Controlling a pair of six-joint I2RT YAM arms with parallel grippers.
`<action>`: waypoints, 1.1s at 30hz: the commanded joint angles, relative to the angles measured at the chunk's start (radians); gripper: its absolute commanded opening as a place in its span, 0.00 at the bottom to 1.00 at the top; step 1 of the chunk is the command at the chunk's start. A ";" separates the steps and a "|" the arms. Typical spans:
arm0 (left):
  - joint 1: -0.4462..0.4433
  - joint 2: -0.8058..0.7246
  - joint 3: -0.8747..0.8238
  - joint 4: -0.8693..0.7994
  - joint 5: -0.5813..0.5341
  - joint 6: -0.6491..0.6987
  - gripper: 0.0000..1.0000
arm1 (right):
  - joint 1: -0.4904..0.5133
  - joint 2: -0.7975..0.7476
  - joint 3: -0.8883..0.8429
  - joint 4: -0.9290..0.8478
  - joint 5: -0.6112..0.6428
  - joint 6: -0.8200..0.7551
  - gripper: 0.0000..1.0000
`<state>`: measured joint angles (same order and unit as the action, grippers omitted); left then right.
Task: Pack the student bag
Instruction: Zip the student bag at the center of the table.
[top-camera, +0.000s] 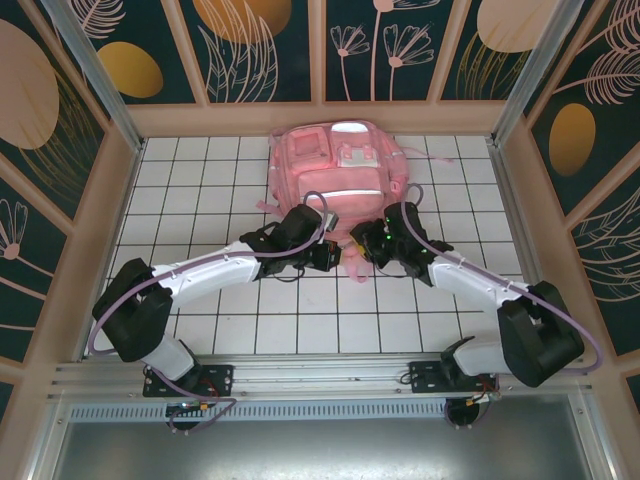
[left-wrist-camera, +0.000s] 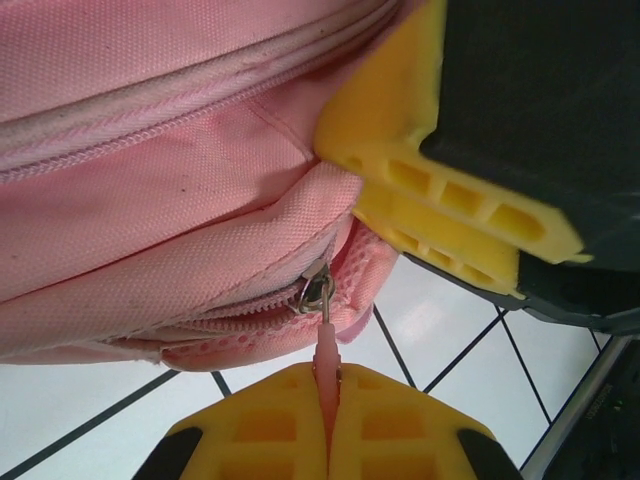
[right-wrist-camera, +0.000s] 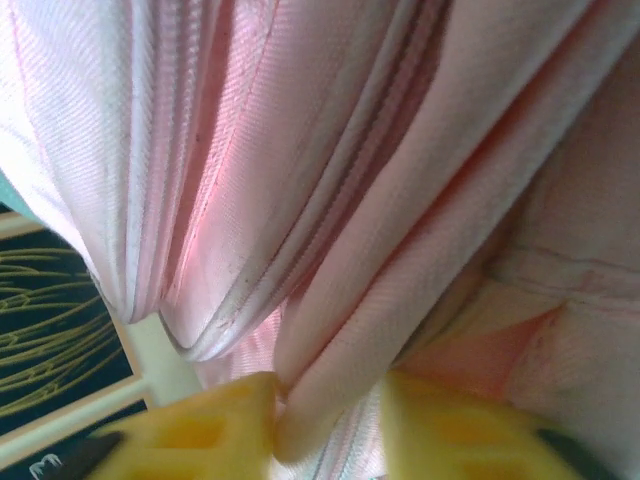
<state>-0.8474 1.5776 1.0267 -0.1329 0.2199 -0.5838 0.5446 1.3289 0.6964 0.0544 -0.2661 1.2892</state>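
**Student bag position.** The student bag (top-camera: 335, 165) lies flat on the white tiled surface (top-camera: 200, 200), toward the far wall. Its pink front pocket panels face up. Its near edge faces the arm bases.

**Arm position.** Both arms reach inward and meet at the bag's near edge. The left gripper (top-camera: 325, 257) and the right gripper (top-camera: 358, 245) are just beside each other.

**Left gripper.** In the left wrist view, the left gripper (left-wrist-camera: 328, 395) has its yellow jaws clenched on the pink zipper pull (left-wrist-camera: 326, 350), with no gap visible between them. The pull hangs from the metal zipper slider (left-wrist-camera: 317, 292), which sits at the end of a zipper line on the bag's pink side. A yellow finger (left-wrist-camera: 420, 190) of the right gripper presses against the fabric just above and to the right of the slider.

**Right gripper.** In the right wrist view, the right gripper (right-wrist-camera: 325, 430) has a fold (right-wrist-camera: 330, 330) of the bag's pink fabric between its jaws. The view is very close and blurred. The jaws appear to be grasping the fold, as both yellow fingers touch the cloth. The fabric rises from the jaws in long, taut creases.
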 joint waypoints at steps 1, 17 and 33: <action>-0.018 -0.024 0.031 0.052 0.011 0.013 0.00 | 0.014 -0.001 0.008 -0.011 0.058 -0.003 0.17; 0.011 -0.100 -0.048 -0.008 -0.122 0.047 0.00 | -0.082 -0.117 -0.024 -0.135 0.120 -0.082 0.00; 0.116 -0.109 -0.137 -0.009 -0.135 0.052 0.00 | -0.266 -0.179 -0.011 -0.241 0.067 -0.256 0.00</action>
<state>-0.7589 1.4921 0.8989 -0.1089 0.1516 -0.5449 0.3264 1.1660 0.6621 -0.1150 -0.2943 1.1107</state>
